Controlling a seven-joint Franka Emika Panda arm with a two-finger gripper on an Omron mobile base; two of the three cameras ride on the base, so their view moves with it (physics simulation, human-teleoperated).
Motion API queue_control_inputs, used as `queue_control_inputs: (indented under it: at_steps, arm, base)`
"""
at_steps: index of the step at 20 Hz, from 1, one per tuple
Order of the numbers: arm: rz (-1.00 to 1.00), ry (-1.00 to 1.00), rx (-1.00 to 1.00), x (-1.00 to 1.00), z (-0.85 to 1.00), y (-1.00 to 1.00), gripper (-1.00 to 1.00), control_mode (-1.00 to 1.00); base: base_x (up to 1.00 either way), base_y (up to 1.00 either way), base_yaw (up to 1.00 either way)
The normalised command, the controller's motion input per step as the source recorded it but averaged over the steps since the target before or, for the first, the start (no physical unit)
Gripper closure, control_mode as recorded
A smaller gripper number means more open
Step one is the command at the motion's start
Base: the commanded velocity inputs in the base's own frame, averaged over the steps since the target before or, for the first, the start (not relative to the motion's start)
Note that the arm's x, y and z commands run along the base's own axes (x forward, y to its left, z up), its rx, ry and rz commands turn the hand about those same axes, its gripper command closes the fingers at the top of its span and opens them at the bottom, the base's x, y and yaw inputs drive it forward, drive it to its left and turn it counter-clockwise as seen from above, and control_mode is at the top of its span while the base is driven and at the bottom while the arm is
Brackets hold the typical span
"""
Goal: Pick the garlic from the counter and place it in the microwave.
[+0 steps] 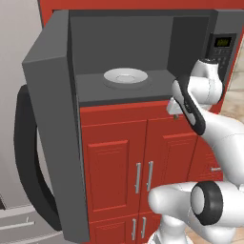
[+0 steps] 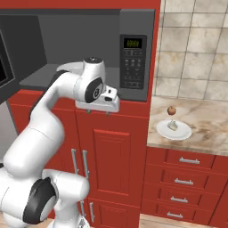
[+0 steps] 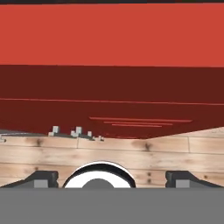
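The garlic (image 2: 173,125), a small off-white bulb, rests on a round white plate (image 2: 181,132) on the beige counter (image 2: 209,118), right of the microwave (image 2: 133,26). The microwave (image 1: 124,43) stands with its wide grey door (image 1: 52,119) swung out to the left and its cavity exposed. My gripper (image 2: 98,111) hangs in front of the microwave's lower right edge, pointing down over the red cabinet doors, well left of the garlic. In the hand view its fingertips (image 3: 41,177) sit far apart with nothing between them, so the gripper (image 3: 112,179) is open.
A white glass turntable plate (image 1: 125,76) lies inside the microwave. A small reddish-brown fruit (image 2: 171,110) sits just behind the garlic's plate. Red cabinet doors (image 1: 138,167) with silver handles are below, and drawers (image 2: 187,178) sit under the counter. A tiled wall (image 2: 196,49) backs the counter.
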Motion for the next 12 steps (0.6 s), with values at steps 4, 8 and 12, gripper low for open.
queue_control_inputs:
  at_steps: [4, 8, 12]
  arm:
    - [0.0, 0.01, 0.0, 0.07, -0.07, -0.74, -1.0, -1.0]
    - [0.0, 0.0, 0.01, 0.0, 0.0, -1.0, -1.0, -1.0]
    - [0.1, -0.06, 0.1, -0.42, 0.0, -1.0, -1.0, -1.0]
  base:
    - [0.0, 0.0, 0.0]
    - [0.0, 0.0, 0.0]
    - [0.0, 0.0, 0.0]
